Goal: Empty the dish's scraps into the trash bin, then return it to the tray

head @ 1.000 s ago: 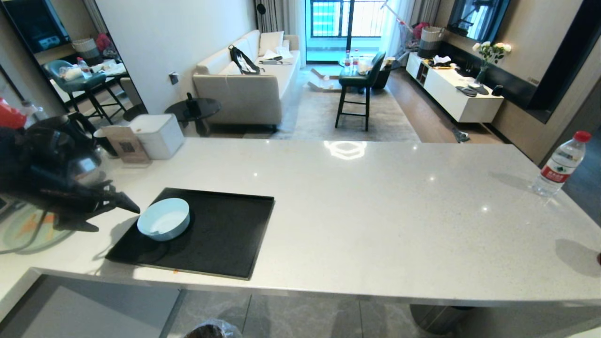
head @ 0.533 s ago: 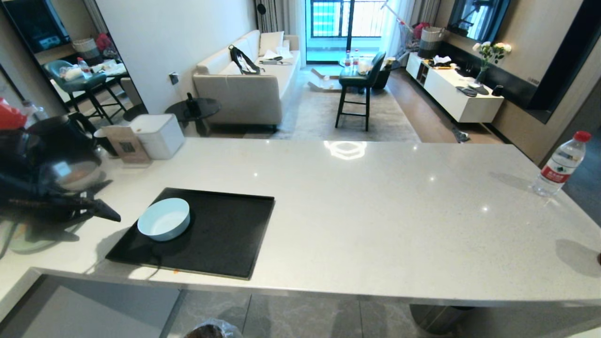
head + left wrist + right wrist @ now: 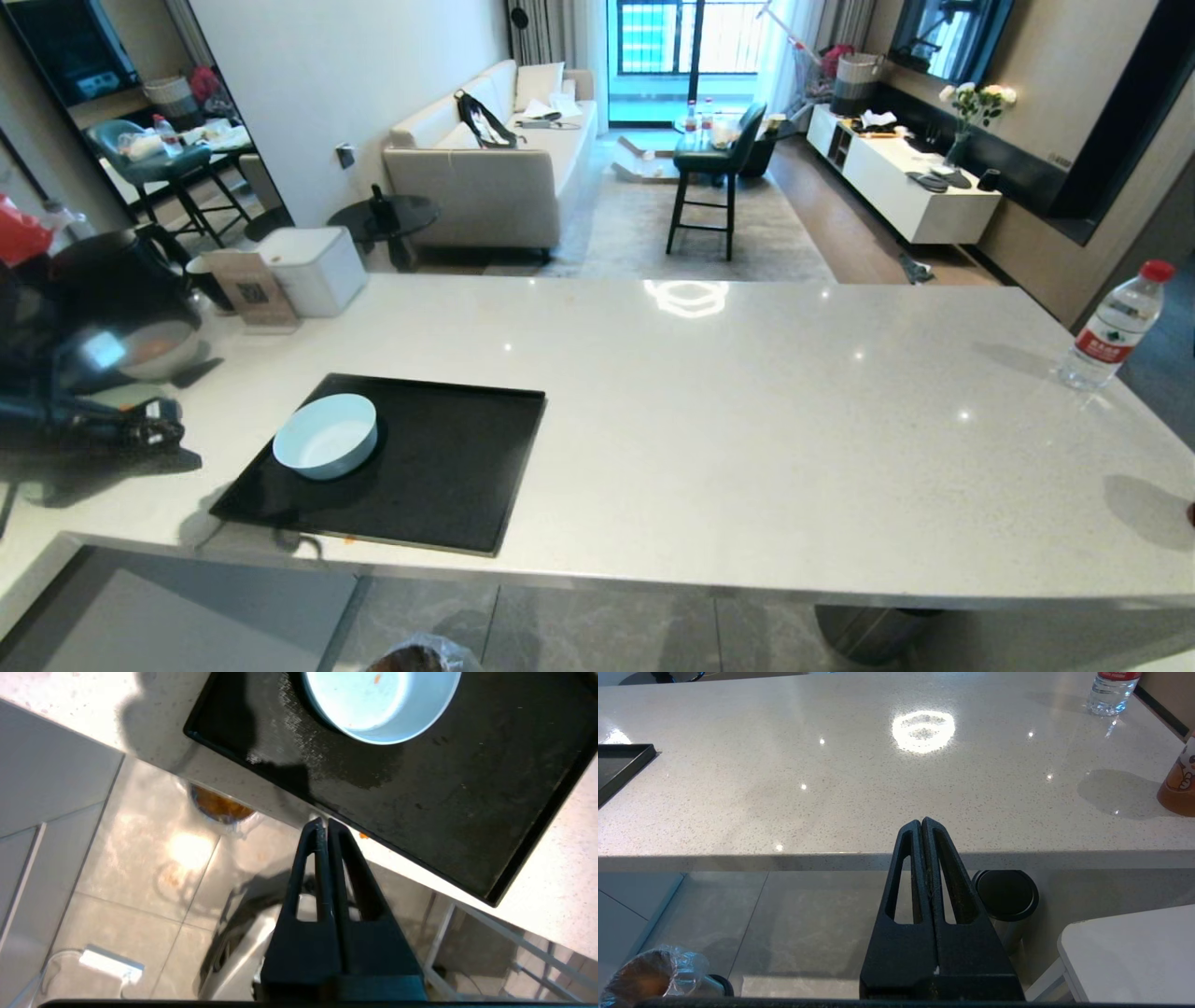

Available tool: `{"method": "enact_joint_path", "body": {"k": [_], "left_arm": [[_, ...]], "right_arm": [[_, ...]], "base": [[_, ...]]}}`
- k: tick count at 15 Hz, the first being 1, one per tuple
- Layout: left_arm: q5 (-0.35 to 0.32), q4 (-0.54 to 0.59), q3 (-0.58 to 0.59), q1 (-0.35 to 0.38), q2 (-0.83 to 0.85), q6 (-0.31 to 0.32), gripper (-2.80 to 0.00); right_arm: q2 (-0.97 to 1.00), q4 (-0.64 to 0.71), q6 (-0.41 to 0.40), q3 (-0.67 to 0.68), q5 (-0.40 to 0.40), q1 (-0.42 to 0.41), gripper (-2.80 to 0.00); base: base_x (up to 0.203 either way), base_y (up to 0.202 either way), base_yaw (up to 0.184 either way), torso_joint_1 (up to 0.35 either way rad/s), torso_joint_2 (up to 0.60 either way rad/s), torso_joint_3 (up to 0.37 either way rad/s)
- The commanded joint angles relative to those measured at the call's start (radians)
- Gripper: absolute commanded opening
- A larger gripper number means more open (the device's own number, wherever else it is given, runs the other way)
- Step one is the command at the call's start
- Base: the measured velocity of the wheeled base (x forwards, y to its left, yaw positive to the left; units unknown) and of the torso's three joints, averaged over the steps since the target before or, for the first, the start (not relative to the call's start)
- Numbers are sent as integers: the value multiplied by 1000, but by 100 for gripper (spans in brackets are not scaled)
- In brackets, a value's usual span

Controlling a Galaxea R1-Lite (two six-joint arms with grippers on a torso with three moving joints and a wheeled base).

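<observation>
The pale-blue dish (image 3: pixel 326 436) stands upright on the left part of the black tray (image 3: pixel 448 485), its white inside nearly bare save a tiny orange speck (image 3: pixel 376 678). My left gripper (image 3: pixel 177 433) hangs left of the tray, apart from the dish, shut with nothing in it (image 3: pixel 323 822). The trash bin (image 3: pixel 219 807) with its clear liner sits on the floor below the counter's front edge, orange scraps inside; it also shows as the trash bin (image 3: pixel 420 656). My right gripper (image 3: pixel 921 821) is shut and empty, parked in front of the counter edge.
A small orange bit (image 3: pixel 363 835) lies on the counter by the tray's near rim. A grey-white bowl (image 3: pixel 154 347) and white box (image 3: pixel 313 269) stand at the left back. A water bottle (image 3: pixel 1116 327) is far right. A black-lidded bin (image 3: pixel 1007 893) stands under the counter.
My left gripper has drawn back to the left, away from the dish, and its fingers have gone from open to shut. The dish has stayed in place on the tray.
</observation>
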Motion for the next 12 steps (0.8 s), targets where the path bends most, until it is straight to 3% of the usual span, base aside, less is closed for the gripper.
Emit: {"method": "enact_joint_path", "body": {"k": [1, 6, 12], "left_arm": [[-20, -158, 123, 4, -79, -1, -280], [-165, -651, 392, 66, -184, 6, -280], [-200, -993, 685, 76, -345, 9, -280]], "right_arm": [[0, -1, 0, 0, 0, 0, -280], [1, -1, 0, -1, 0, 0, -280], [0, -1, 0, 0, 0, 0, -280]], "base": [[0, 0, 0, 0, 0, 0], [0, 0, 0, 0, 0, 0], [0, 0, 0, 0, 0, 0]]}}
